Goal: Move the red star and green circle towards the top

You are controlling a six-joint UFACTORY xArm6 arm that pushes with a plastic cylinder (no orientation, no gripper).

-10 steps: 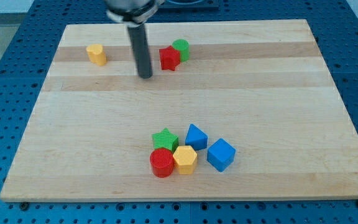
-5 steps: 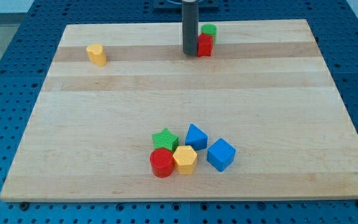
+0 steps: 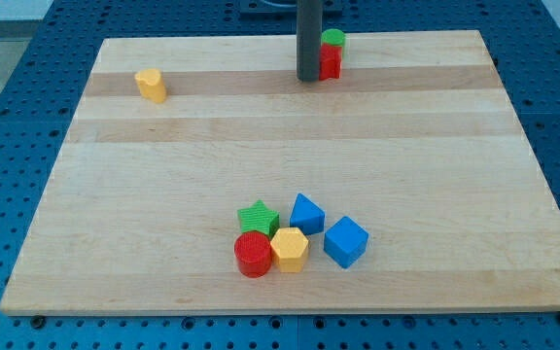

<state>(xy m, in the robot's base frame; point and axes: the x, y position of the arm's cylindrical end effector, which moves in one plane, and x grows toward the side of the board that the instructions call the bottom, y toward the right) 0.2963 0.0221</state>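
The red star point(image 3: 330, 64) sits near the board's top edge, right of centre. The green circle point(image 3: 333, 39) is just behind it, touching it, at the very top edge. My tip point(image 3: 308, 78) rests on the board right against the red star's left side. The dark rod rises straight up out of the view's top.
A yellow block point(image 3: 150, 85) stands alone at the upper left. Near the bottom centre is a cluster: a green star point(image 3: 258, 217), a red circle point(image 3: 254, 255), a yellow hexagon point(image 3: 290, 250), a blue block point(image 3: 306, 213) and a blue cube point(image 3: 346, 241). The wooden board point(image 3: 436, 146) lies on a blue perforated table.
My tip swept from the left to the red star and pushed it with the green circle right and up, toward the top edge. The other blocks have not moved.
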